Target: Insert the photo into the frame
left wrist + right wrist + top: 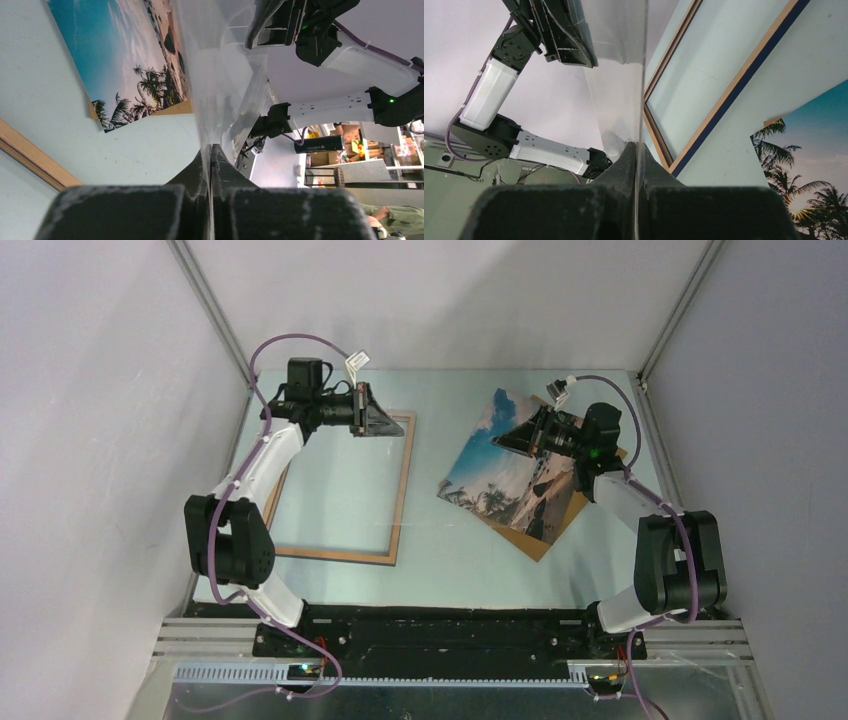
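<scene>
Advice: gripping clear sheet [220,85] tight in clenched left gripper [211,160] and right gripper [638,155], moving both together, level, lowering squarely over frame [402,480].

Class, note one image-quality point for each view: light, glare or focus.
Top external: soft even light, faint shadows, all sharp. Left wrist: left gripper blurred up close, photo sharp, clear sheet hazes the background. Right wrist: right gripper blurred, frame crisp, pale glare on the sheet.
</scene>
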